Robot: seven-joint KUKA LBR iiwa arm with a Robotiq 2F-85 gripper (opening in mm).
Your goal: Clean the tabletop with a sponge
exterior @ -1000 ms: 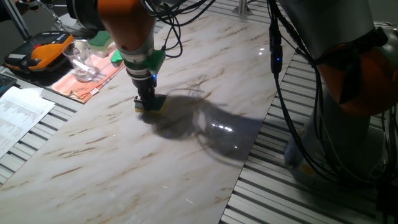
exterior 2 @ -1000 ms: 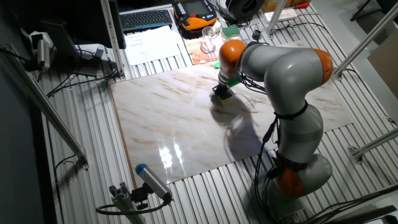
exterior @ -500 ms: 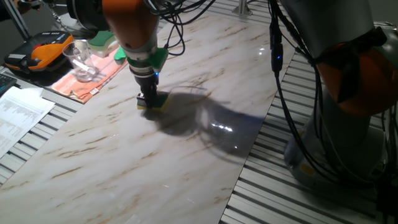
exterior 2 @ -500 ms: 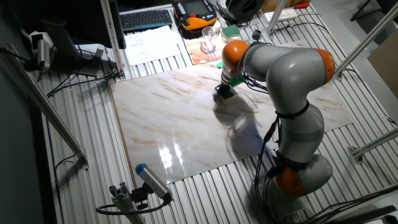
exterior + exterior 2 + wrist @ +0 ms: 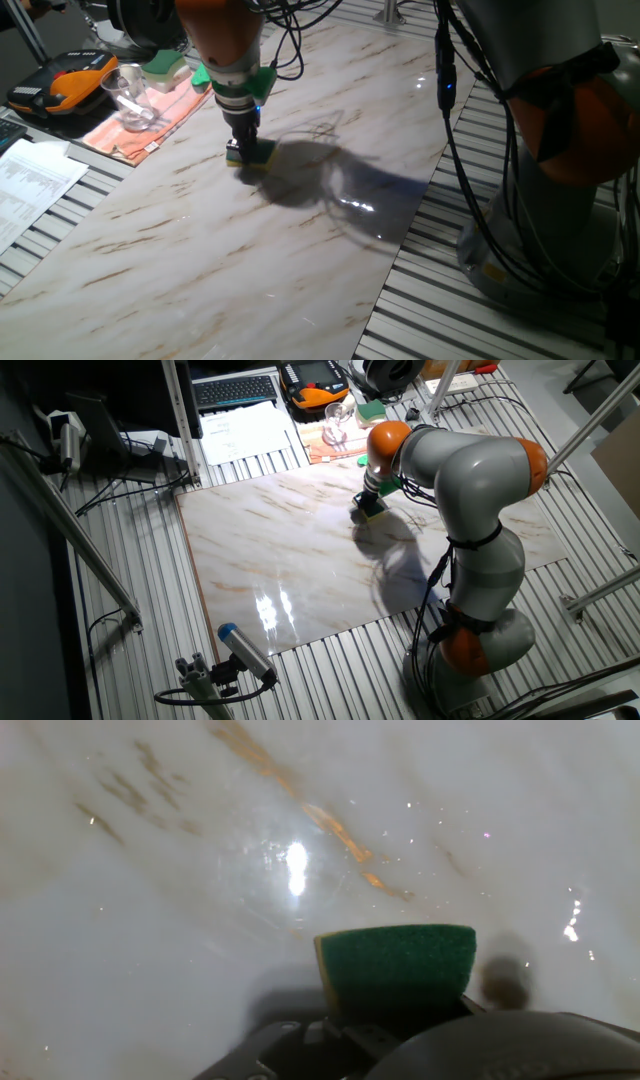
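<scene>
Gripper (image 5: 245,148) points straight down, clamped on the sponge (image 5: 250,155) w/ green side up. Sponge pressed flat on the tabletop (image 5: 300,230) — toward its far edge, near the orange cloth (image 5: 140,125) & clear glass (image 5: 128,95) beside the slab.

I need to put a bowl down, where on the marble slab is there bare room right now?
The near end of the tabletop is bare. It is taken up only where the hand presses the sponge, and crowded off the slab by the glass and orange cloth.
</scene>
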